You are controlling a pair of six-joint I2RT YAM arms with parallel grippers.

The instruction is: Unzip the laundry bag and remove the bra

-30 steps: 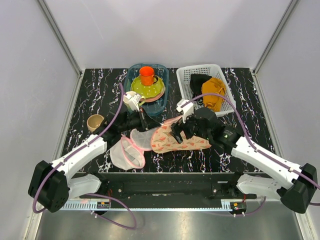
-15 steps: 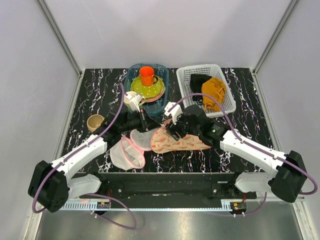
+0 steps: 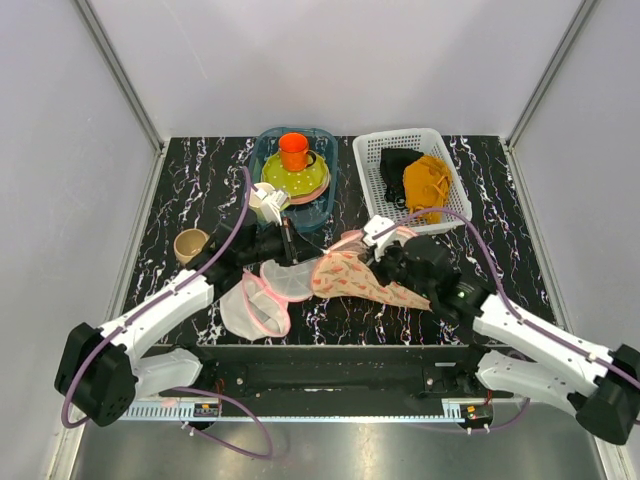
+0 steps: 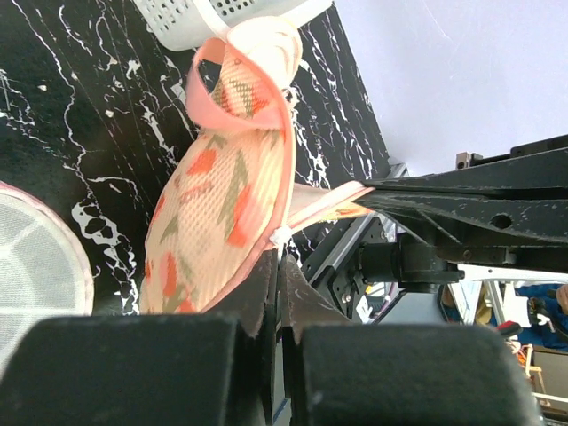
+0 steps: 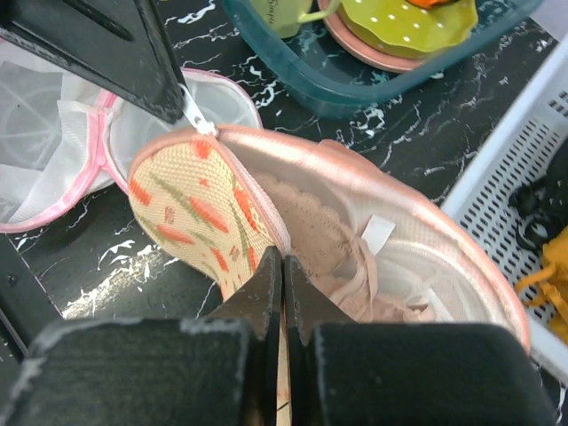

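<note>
The peach printed laundry bag [image 3: 352,277] lies at mid-table, held up between both grippers with its zip partly undone. My left gripper [image 3: 292,250] is shut on the small white zip pull [image 4: 282,238] at the bag's left end, which also shows in the right wrist view as zip pull [image 5: 197,121]. My right gripper [image 5: 282,264] is shut on the pink zip edge of the printed flap [image 5: 191,217], seen from above as right gripper [image 3: 388,268]. Inside the open bag [image 5: 426,240] lies the pinkish-beige bra [image 5: 324,262] with its white tag [image 5: 377,232].
A round white mesh pouch [image 3: 255,305] lies left of the bag. Behind it stand a teal bin [image 3: 322,205] of dishes and a white basket [image 3: 372,175] holding black and mustard garments. A beige cup [image 3: 190,243] sits at the left.
My right gripper has gone from open to shut on the bag's zip edge and drawn back to the right, stretching the bag. The left arm has held still.
</note>
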